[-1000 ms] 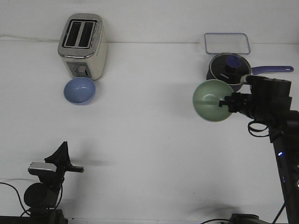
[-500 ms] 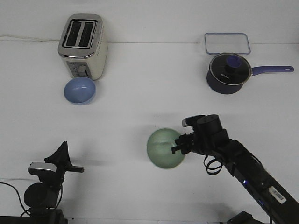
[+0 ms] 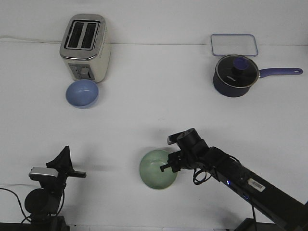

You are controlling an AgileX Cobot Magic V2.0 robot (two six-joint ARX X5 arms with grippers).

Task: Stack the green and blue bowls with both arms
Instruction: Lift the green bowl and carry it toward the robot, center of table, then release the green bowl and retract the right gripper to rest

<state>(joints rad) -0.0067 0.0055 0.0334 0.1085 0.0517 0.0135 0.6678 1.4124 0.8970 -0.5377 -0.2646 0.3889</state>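
Front view, from the left edge: my left claw [image 3: 72,172] sits low in the lower left of the frame, parked where it was a second ago, touching nothing; from this angle I cannot tell how far it is open. Above it, in the upper left, the toaster [image 3: 85,47] stands on the desk [image 3: 144,96], and the blue bowl [image 3: 82,93] rests just in front of it, upright and unmoved.

Toward lower centre is the change. A second ago my right arm held the green bowl [image 3: 156,169] up near the saucepan [image 3: 234,76] at the right; half a second ago it was part-way across; now the bowl is at lower centre, low over the desk or on it, I cannot tell which. I judge I have brought it to a spot both arms can reach, so the blue bowl can be fetched next by my left arm.

My right claw [image 3: 169,164] is clamped on the green bowl's right rim, fingers narrowly parted around its wall. At upper right, the saucepan and the clear tray [image 3: 234,44] behind it are untouched.
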